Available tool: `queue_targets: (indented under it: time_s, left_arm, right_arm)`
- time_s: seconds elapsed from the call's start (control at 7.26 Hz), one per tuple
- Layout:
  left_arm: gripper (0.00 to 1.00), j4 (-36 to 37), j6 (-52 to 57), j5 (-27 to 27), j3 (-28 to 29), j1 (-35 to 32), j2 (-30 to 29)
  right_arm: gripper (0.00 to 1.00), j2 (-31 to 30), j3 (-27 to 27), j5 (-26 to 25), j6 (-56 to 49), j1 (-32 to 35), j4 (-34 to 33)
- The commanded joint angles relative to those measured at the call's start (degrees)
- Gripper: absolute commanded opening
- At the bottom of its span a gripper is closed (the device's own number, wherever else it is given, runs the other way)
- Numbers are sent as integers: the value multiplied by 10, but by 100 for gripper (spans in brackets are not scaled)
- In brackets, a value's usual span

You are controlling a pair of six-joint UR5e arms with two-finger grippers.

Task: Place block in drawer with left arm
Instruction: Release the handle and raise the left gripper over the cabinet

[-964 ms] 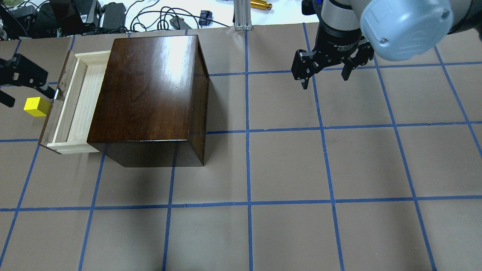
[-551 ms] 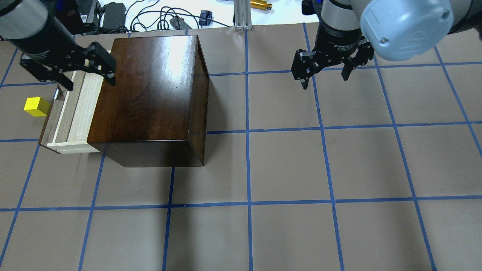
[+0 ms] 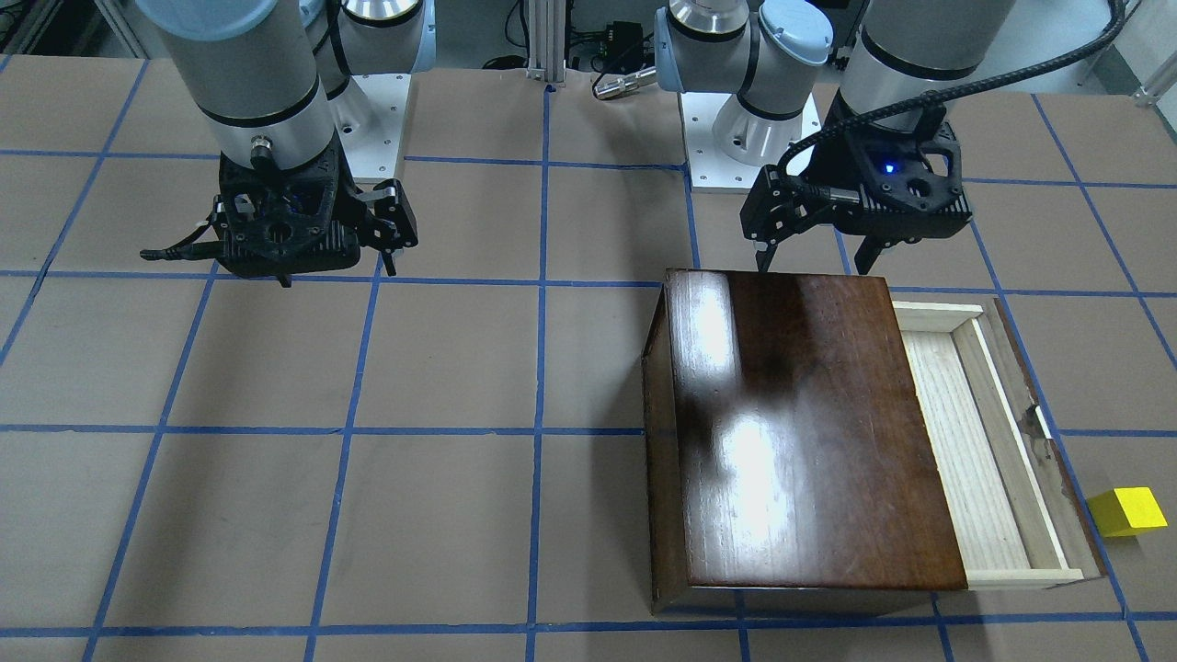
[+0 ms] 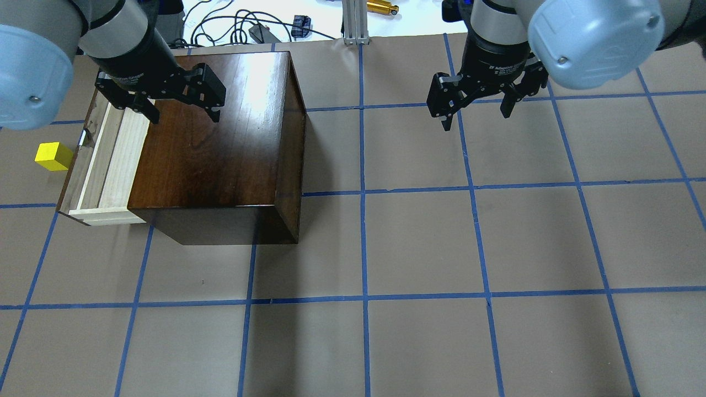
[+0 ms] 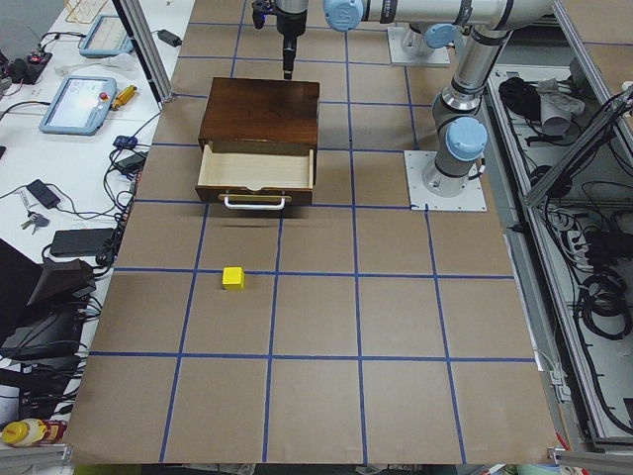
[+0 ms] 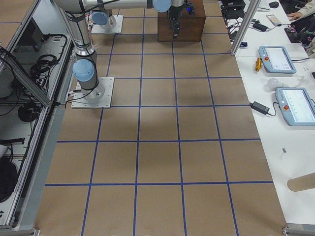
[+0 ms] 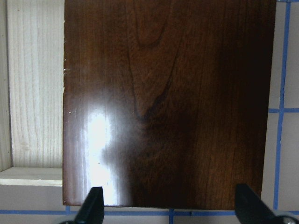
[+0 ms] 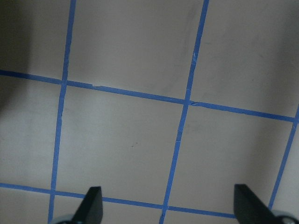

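Observation:
The yellow block (image 4: pixel 53 156) lies on the table just outside the drawer's dark front panel; it also shows in the front view (image 3: pixel 1126 511) and the left side view (image 5: pixel 232 278). The drawer (image 4: pixel 110 160) (image 3: pixel 965 441) is pulled out of the dark-brown box (image 4: pixel 215 138) and is empty. My left gripper (image 4: pixel 183 116) (image 3: pixel 814 267) is open and empty. It hovers over the box's top near the edge towards the robot, well away from the block. Its wrist view shows the box top (image 7: pixel 168 102) and part of the drawer (image 7: pixel 35 93). My right gripper (image 4: pixel 475 118) (image 3: pixel 340 267) is open and empty over bare table.
The table is brown paper with a blue tape grid (image 4: pixel 364 193). Cables and small devices (image 4: pixel 242 25) lie past its far edge. The arm bases (image 3: pixel 754 138) stand on the robot's side. Tablets and tools (image 6: pixel 278 59) sit on a side bench.
My left gripper has moved from beside the block and the drawer front, away from them and rightward, to above the box top. It stays open. The right arm, block and drawer have not moved.

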Motion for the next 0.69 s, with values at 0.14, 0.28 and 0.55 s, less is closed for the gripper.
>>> queue_targets:
  time_s: [0.14, 0.28, 0.55]
  left_arm:
    - [100, -1, -4, 0, -1, -1, 6]
    - [100, 0, -4, 0, -1, -1, 6]
    - [100, 0, 1, 0, -2, 1, 6]
  right_arm:
    - [100, 0, 0, 0, -1, 0, 0]
    - [100, 0, 0, 0, 0, 0, 0]
    - [100, 0, 0, 0, 0, 0, 0]
